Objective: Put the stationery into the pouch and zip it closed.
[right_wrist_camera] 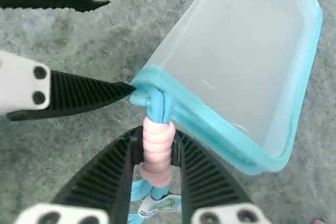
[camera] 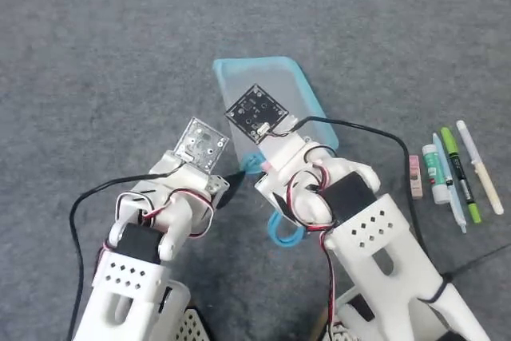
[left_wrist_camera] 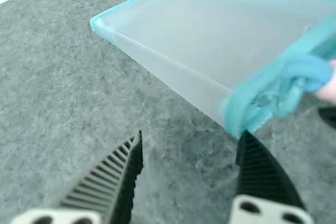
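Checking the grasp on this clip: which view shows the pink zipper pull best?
The right wrist view: the pink zipper pull sits close up, clamped in the right gripper at the pouch corner. The left wrist view catches just its tip at the edge; the high view shows a small pink sliver.

The grey felt table (camera: 96, 61) carries a blue-edged pouch (camera: 279, 85) and, well apart, a row of stationery (camera: 461, 172).

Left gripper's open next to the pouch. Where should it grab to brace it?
Probably the teal-trimmed corner of the pouch beside the pink pull held by the right gripper, coming from the left gripper's side: that trim is raised and sits just ahead of the open jaws.
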